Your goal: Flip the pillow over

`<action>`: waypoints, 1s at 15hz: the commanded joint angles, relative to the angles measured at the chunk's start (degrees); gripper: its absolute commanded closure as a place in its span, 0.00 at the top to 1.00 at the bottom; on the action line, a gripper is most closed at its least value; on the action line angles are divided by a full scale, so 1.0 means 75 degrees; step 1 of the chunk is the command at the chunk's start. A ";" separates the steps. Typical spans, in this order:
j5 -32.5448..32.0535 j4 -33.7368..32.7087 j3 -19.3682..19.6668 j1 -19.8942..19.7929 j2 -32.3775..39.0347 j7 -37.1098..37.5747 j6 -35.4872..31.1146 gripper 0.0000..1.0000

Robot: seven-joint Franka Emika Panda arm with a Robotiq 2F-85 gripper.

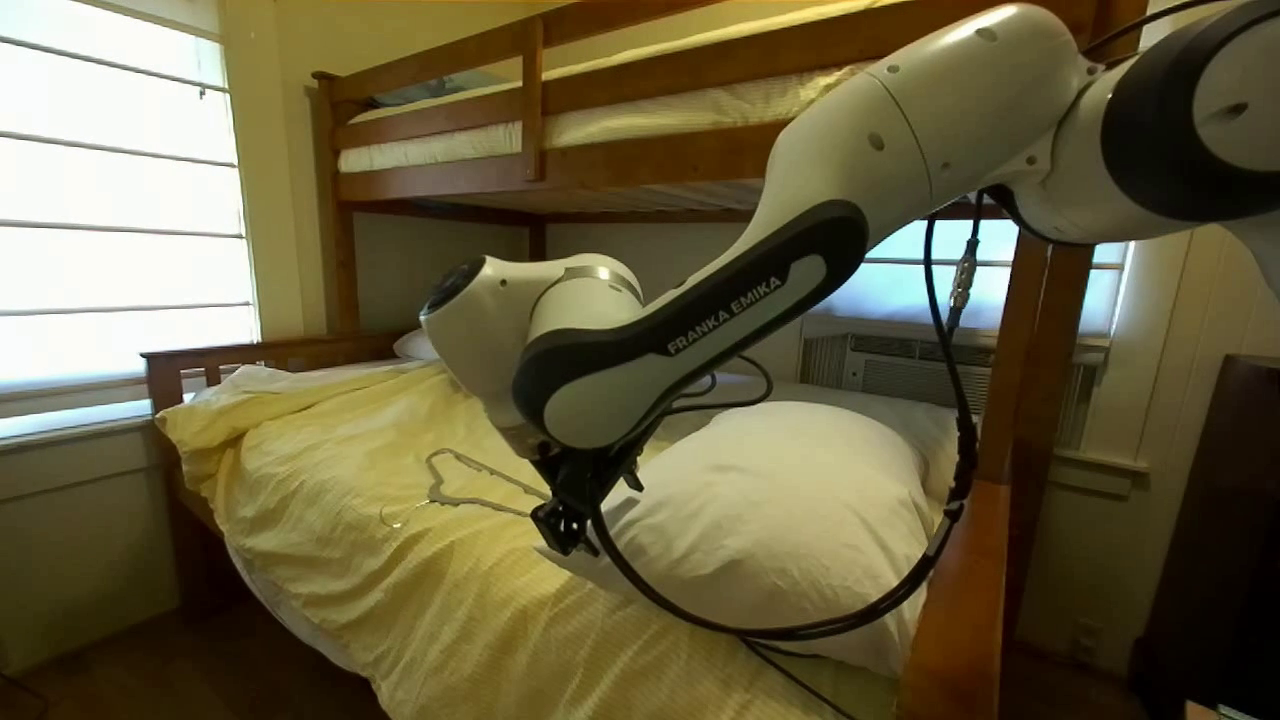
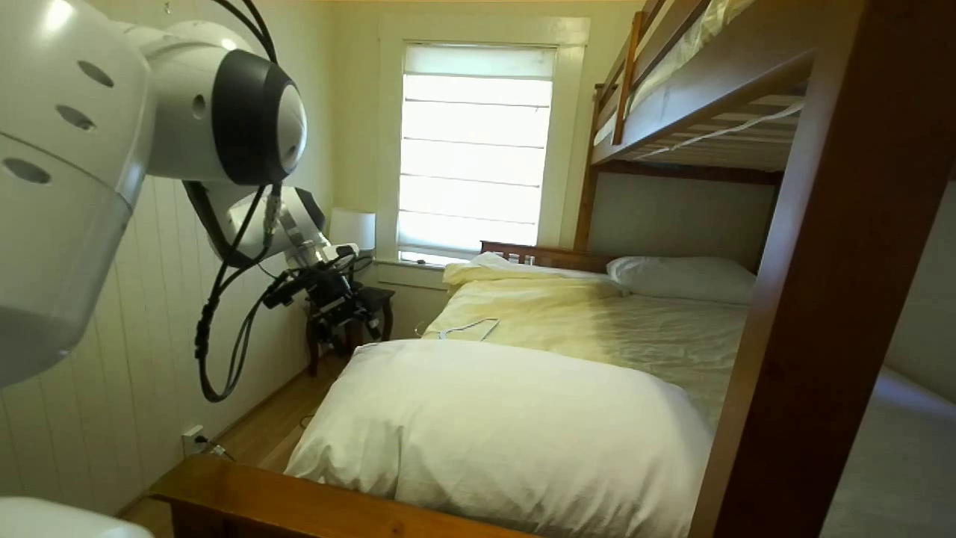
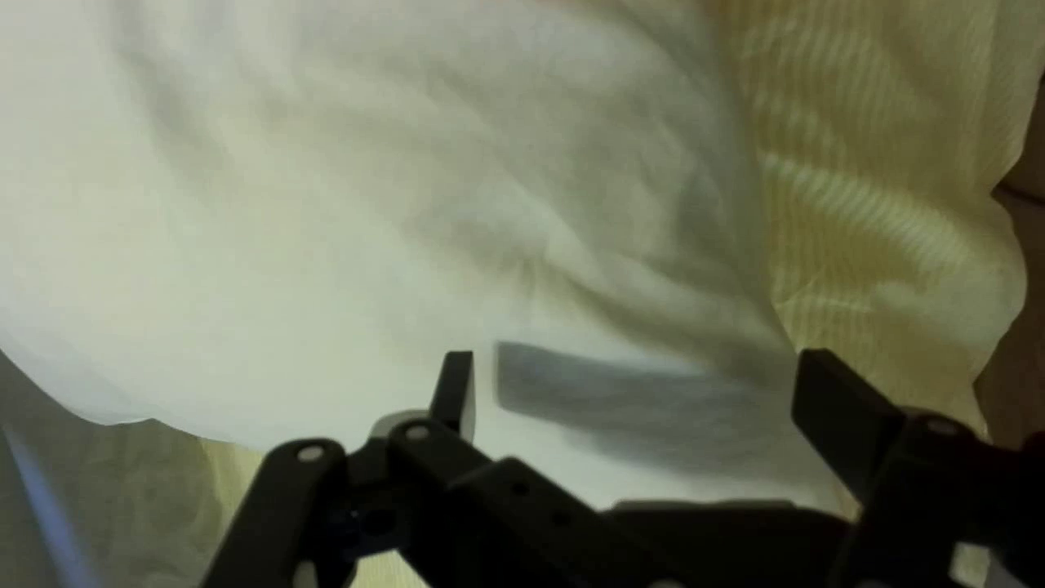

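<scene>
Hanging over one edge of the big pillow, your pincer has its two black fingers spread far apart, and they hold nothing. You can't tell from these views if the tips touch the cloth. They are likely wide because the pinch hasn't been made yet. One finger is right by the rim, and that makes sense, since a thin edge should be easier to grab than a fat middle. Your pillow lies on the yellow bedsheet, just beside the wooden end board. Past it there is lots of sheet, so it may have room to roll over that way. Watch the clothes hanger lying there, though, because it could get trapped under. The smaller white pillow is well apart at the far end, so it shouldn't bother you.

Your big pillow is creamy white and puffy. It goes up like a soft hill in the middle, with little wrinkles down its sides. The wrist view shows a small pucker near the edge. It looks squishy, so expect it to sag when you lift.
</scene>
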State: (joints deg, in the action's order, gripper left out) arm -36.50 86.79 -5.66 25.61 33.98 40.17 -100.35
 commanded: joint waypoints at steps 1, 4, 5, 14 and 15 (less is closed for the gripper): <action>0.0031 -0.0057 0.0050 0.0050 0.0017 -0.0017 0.0017 1.00; -0.0158 -0.0383 0.0163 0.0133 0.0480 -0.0027 0.0134 1.00; -0.0209 -0.0404 0.0198 0.0156 0.0593 -0.0019 0.0119 1.00; -0.0554 -0.0546 0.0471 0.0334 0.1601 0.0179 0.0316 0.74; -0.0581 -0.0648 0.0488 0.0355 0.1687 0.0170 0.0409 0.68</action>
State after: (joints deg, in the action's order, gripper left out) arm -39.93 85.16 -2.67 27.39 43.11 40.84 -99.16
